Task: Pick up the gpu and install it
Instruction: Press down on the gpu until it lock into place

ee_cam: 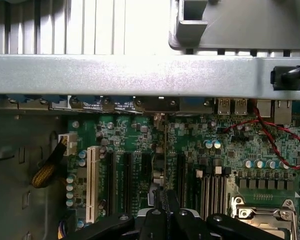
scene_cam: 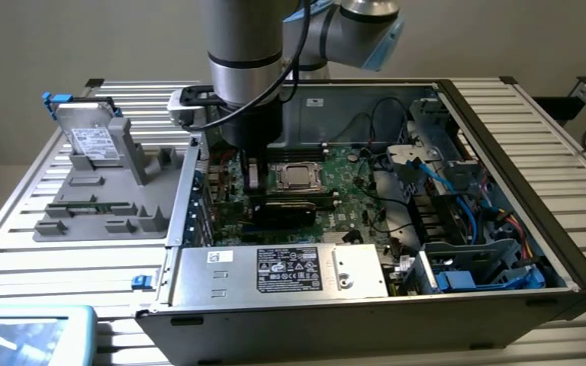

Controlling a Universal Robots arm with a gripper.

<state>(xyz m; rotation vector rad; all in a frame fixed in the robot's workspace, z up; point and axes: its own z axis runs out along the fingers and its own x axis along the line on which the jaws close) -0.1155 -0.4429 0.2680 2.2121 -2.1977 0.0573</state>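
While the gripper (ee_cam: 165, 214) hangs low inside the case (scene_cam: 497, 191), its fingers look pressed together on the top edge of the gpu (ee_cam: 160, 172), which lies directly beneath the tool, seen edge-on. The card's long axis runs away from the fingers toward the rear wall (ee_cam: 140, 75), parallel to the motherboard's black slots (ee_cam: 125, 180). Whether it is seated cannot be told.

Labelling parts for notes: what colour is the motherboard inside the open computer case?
Green; the motherboard shows best in the wrist view.
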